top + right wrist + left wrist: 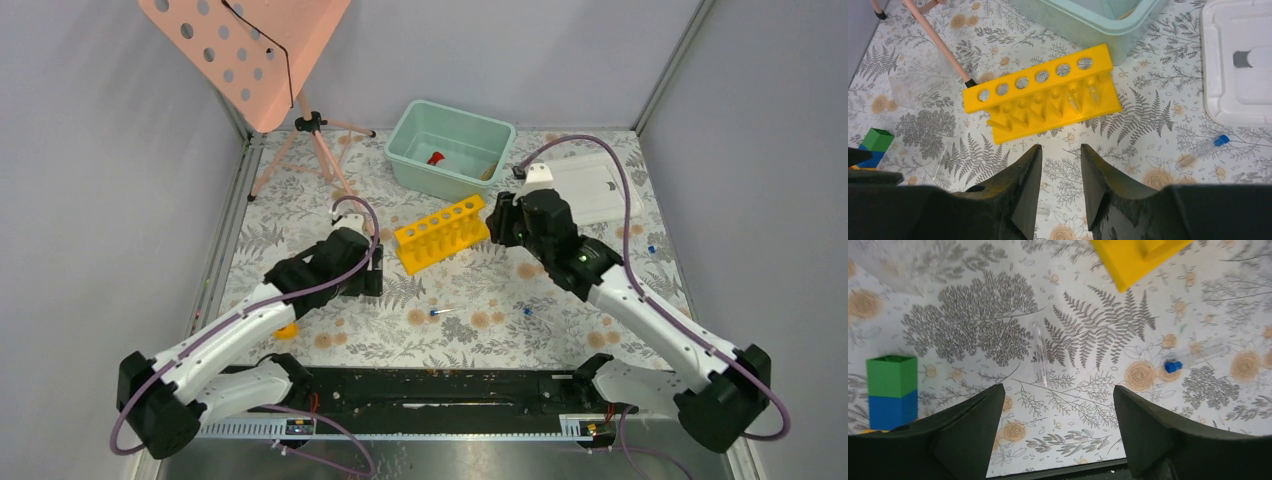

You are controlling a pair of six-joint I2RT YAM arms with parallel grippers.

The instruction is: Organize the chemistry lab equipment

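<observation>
The yellow test-tube rack [440, 233] lies on the floral table and holds two clear tubes at its right end [1084, 97]. My right gripper [496, 224] hovers just right of the rack, jaws open and empty [1060, 150]. My left gripper [372, 272] is to the rack's left, jaws wide open and empty [1058, 390] over a capless clear tube [1040, 354]. Blue-capped tubes lie loose on the table [440, 312], [527, 311], [651, 249]; one shows in the left wrist view [1193, 359] and one in the right wrist view [1205, 147]. A red cap [436, 158] shows inside the teal bin.
The teal bin [405, 150] stands behind the rack, with a white lid [595, 185] to its right. The pink perforated stand on its tripod [315, 125] is at the back left. The green-blue block stack [892, 390] sits by my left gripper.
</observation>
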